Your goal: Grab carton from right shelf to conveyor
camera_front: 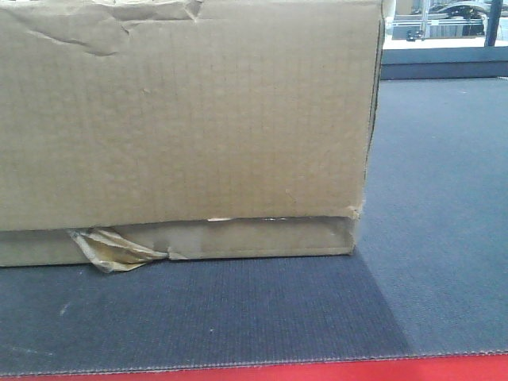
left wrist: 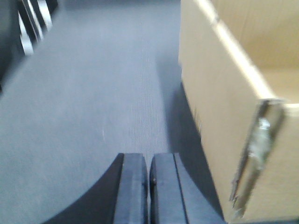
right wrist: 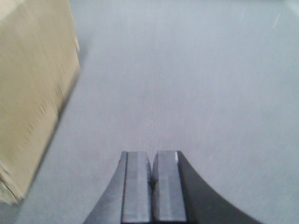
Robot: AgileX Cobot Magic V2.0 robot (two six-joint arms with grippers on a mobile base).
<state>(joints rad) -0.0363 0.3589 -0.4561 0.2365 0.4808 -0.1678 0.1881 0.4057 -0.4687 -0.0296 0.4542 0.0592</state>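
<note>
Carton (camera_front: 182, 119) sits flat on the conveyor (camera_front: 429, 238), its brown corrugated face filling most of the front view. Along the carton's bottom edge a ragged scrap of yellowish packing tape (camera_front: 111, 250) curls out onto the belt, and its upper left shows creases. A red border strip (camera_front: 317, 370) runs along the belt edge nearest the camera, in front of the carton.

From the left wrist view the carton (left wrist: 219, 102) stands to the right of the left gripper (left wrist: 149, 186), near it but apart, open at the top, with a shiny strip of tape (left wrist: 257, 158) down its near corner. The left gripper's dark fingers are pressed together with nothing between them, above bare belt (left wrist: 93, 93).

From the right wrist view the carton (right wrist: 32, 93) lies to the left of the right gripper (right wrist: 151, 186), well apart. That gripper's fingers are likewise closed together and empty over the grey belt (right wrist: 210, 84).
</note>
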